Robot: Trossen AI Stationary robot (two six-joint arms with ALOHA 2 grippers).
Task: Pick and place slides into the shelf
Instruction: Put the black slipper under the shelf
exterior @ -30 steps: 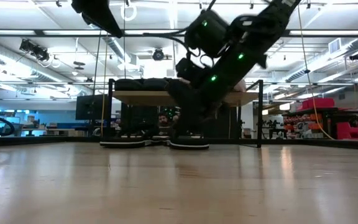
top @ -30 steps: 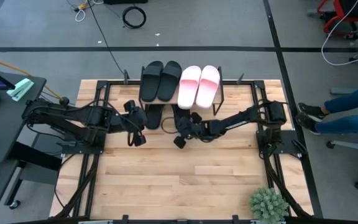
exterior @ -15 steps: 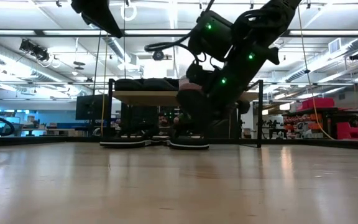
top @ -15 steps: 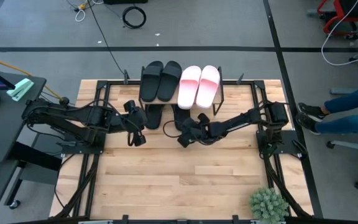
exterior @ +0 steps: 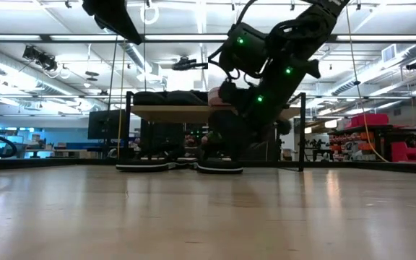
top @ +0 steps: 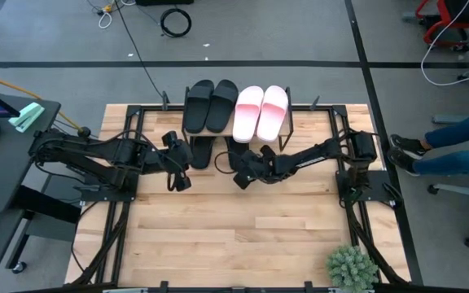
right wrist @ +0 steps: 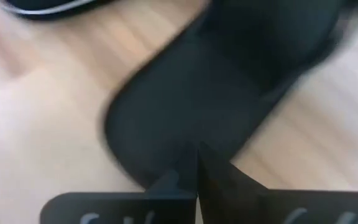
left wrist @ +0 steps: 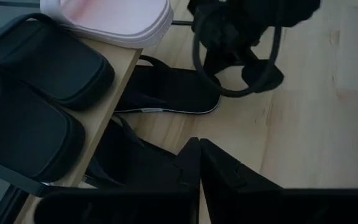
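The shelf [left wrist: 127,63] stands at the table's far edge. Two black slides [top: 210,106] and two pink slides [top: 260,112] lie on its board. Under it, two more black slides rest flat on the table: the left one [top: 202,152] and the right one [top: 233,146]. My right gripper [top: 238,168] is shut and slants down at the right slide's near end. My left gripper [top: 184,163] hangs shut above the table in front of the left slide, holding nothing. My right gripper's shut fingers [right wrist: 211,174] point slanting down at the near end of the right black slide [right wrist: 166,118], coming from the table's right side. I cannot tell whether the tips touch it. The slide lies flat on the table [exterior: 219,167].
A potted plant [top: 351,267] stands at the table's near right corner. A person's legs [top: 454,142] show beyond the right edge. The near half of the wooden table [top: 234,236] is bare boards. A side desk [top: 6,122] stands at the left.
My right gripper has tipped and rolled at the wrist above the right black slide and has edged a little toward the shelf, staying shut. The slides lie where they were.
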